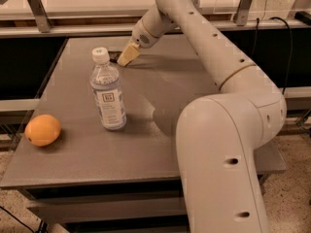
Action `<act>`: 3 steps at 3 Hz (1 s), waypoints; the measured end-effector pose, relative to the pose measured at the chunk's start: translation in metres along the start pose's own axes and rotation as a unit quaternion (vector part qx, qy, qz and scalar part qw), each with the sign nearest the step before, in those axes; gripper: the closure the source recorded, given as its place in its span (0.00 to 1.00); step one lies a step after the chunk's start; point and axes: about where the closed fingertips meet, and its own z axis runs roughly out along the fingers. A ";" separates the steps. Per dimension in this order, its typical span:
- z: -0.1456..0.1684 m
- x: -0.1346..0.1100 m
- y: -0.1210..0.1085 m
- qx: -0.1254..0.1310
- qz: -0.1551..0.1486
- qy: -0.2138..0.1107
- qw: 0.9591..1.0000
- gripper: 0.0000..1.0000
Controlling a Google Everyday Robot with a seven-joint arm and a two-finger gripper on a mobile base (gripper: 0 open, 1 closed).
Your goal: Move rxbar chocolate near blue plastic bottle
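The blue plastic bottle (108, 92) stands upright on the grey table, left of centre; it is clear with a white cap and a pale label. My gripper (125, 57) is at the far side of the table, just behind and right of the bottle's cap, its tan tip down at the table surface. A small dark flat piece, the rxbar chocolate (113, 58), shows right at the tip's left side, mostly hidden by the gripper and the bottle cap. Whether the gripper holds the bar does not show.
An orange fruit (43, 129) lies near the table's front left corner. The grey table (170, 86) has its edges close at left and front. My arm's large white body (223, 149) covers the table's right front. A rail and a pale counter stand behind.
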 end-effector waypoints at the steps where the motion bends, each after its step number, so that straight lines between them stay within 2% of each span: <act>1: 0.000 0.000 0.000 0.000 0.000 0.000 1.000 1.00; 2: -0.023 -0.001 -0.007 0.011 0.009 -0.017 1.000 1.00; 3: -0.062 -0.004 -0.012 0.024 0.005 -0.038 0.999 1.00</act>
